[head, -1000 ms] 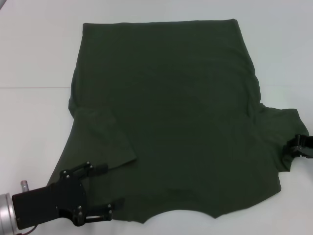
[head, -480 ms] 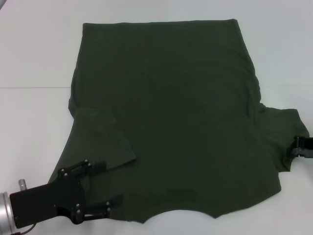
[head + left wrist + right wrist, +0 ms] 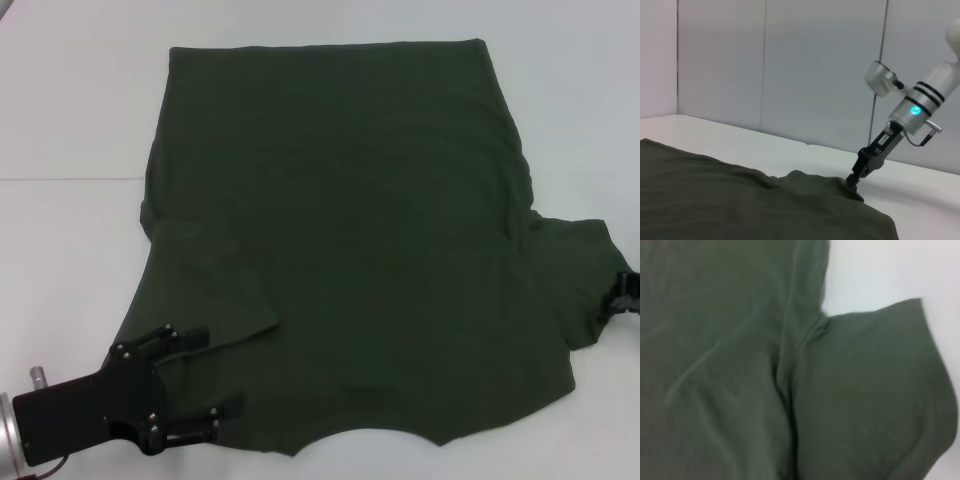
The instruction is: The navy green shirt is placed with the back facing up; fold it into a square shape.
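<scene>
The navy green shirt (image 3: 350, 230) lies spread flat on the white table, its plain side up. Its left sleeve (image 3: 215, 285) is folded inward over the body. The right sleeve (image 3: 575, 275) still sticks out sideways and fills the right half of the right wrist view (image 3: 875, 390). My left gripper (image 3: 222, 372) is open at the shirt's near left corner, both fingers over the cloth. My right gripper (image 3: 627, 293) sits at the outer hem of the right sleeve. In the left wrist view the right gripper (image 3: 856, 180) has its tips pinched together on the slightly raised cloth.
The white table (image 3: 70, 120) surrounds the shirt, with bare room to the left, beyond the far hem and at the near right corner. A pale wall (image 3: 790, 75) rises behind the table's far side.
My left gripper has drawn back a little toward the near left corner. The right gripper has slid outward to the right along the sleeve hem, now mostly out of the head view.
</scene>
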`<state>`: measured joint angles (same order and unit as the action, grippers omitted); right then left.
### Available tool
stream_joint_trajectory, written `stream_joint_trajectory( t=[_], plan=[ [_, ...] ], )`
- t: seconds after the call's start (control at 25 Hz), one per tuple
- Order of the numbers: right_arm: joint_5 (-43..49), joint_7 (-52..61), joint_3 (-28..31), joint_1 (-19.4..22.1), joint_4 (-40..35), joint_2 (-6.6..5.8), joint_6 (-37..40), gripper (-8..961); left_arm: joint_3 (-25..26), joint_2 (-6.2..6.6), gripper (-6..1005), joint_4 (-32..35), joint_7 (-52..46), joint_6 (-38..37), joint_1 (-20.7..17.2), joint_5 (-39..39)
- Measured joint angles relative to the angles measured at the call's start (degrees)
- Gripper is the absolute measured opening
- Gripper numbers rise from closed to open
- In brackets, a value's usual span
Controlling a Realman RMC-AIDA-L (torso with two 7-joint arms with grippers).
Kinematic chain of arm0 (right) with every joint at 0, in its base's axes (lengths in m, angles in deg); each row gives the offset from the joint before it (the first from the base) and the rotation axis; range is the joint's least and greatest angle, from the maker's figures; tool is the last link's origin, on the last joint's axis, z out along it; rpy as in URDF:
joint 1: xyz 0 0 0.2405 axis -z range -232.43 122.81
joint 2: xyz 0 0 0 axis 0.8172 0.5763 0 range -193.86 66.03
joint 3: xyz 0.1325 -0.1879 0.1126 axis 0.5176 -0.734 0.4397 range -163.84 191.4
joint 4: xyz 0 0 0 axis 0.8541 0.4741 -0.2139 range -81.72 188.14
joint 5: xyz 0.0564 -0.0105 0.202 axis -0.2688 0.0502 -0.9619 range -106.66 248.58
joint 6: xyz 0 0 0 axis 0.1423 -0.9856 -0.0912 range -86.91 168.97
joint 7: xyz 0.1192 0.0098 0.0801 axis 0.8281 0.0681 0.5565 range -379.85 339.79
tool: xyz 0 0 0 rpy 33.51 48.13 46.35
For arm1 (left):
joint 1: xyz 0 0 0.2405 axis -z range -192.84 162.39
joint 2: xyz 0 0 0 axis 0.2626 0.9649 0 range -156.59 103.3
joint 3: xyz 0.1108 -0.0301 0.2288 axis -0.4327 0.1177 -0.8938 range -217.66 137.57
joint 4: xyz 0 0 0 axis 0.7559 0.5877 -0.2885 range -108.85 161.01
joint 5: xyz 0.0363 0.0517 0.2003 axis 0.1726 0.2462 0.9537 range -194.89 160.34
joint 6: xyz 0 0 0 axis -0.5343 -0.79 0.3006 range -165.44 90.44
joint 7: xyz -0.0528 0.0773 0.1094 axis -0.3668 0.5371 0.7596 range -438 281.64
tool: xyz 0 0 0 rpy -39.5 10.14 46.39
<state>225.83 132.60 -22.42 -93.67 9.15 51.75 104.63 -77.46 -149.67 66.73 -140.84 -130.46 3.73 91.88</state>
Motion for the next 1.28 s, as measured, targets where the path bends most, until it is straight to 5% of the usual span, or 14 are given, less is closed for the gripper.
stream_joint_trajectory(
  t=[0.52,1.28],
  plan=[
    [-12.03,-4.56,0.23,5.54,-12.3,0.92,6.3,2,1.22,0.17,932,-0.83,0.0,-0.03,0.04,0.0],
    [-20.5,-9.99,-0.09,4.02,-16.55,1.65,7.56,4,1.2,0.16,931,-0.84,-0.81,0.32,0.03,0.0]
  ],
)
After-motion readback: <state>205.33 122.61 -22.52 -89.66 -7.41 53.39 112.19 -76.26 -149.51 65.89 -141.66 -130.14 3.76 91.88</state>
